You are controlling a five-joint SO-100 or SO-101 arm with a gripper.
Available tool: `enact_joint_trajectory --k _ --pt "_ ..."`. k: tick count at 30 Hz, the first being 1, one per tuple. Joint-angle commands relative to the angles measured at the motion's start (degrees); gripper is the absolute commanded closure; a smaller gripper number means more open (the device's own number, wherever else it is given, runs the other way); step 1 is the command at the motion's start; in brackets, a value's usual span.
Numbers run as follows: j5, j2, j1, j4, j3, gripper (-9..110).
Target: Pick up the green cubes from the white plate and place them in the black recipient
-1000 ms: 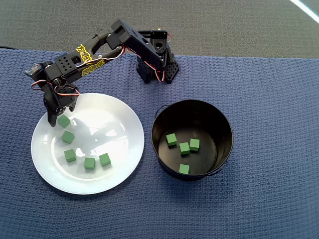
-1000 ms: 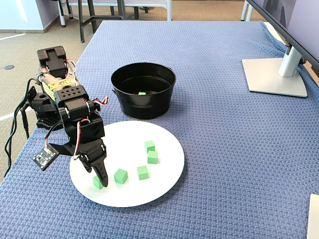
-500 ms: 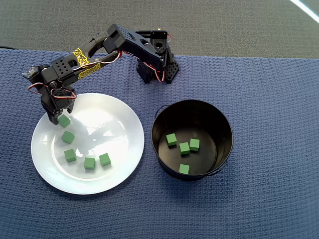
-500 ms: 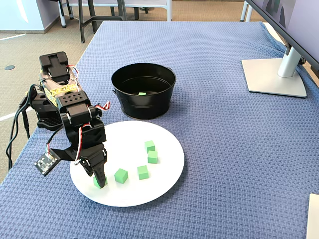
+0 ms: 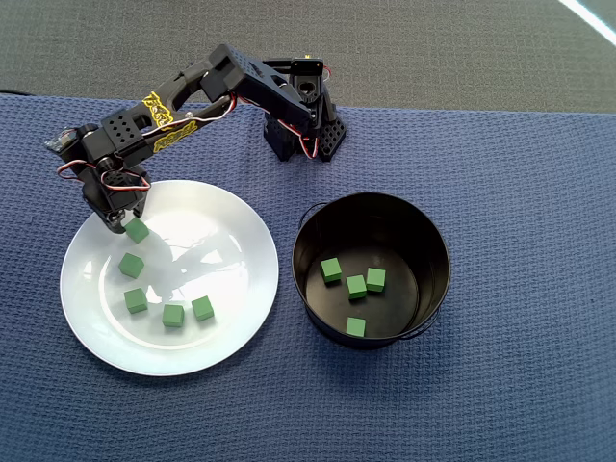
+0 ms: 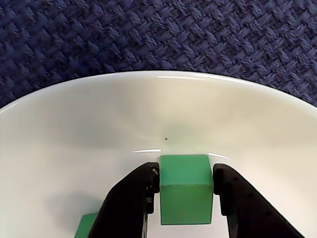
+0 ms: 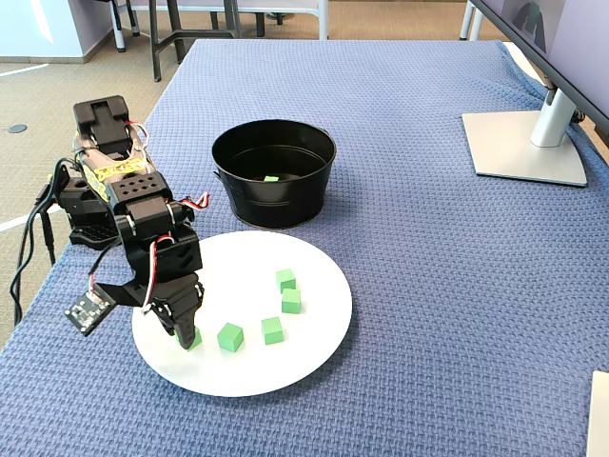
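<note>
end effector [image 6: 184,191] clamped on green cube [image 6: 185,189] over white plate [image 6: 74,148].

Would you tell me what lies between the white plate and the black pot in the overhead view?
Only a bare strip of blue cloth lies between the white plate and the black pot; the fixed view shows the same.

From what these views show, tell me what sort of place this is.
Probably an office or lab desk used for robot practice. A monitor stand sits on the table's blue woven cloth, chair and table legs stand on the floor behind, and a small hobby arm is set at the table edge.
</note>
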State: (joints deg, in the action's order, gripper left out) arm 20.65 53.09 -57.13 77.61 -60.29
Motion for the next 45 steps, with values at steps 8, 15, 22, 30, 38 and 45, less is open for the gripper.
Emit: enact_joint_trajectory --k 8,15,22,30,38,45 --pt "-3.6 22.5 5.54 6.33 -6.06 102" --pt "-9.49 37.09 13.71 16.79 -4.83 101" --pt "-16.26 50.8 29.44 24.96 -5.1 102" --pt "-24.87 54.4 50.89 18.81 -13.71 102" --pt "-28.65 49.39 62.14 7.91 -25.05 102" --pt "-25.84 49.22 63.98 6.24 -27.77 87"
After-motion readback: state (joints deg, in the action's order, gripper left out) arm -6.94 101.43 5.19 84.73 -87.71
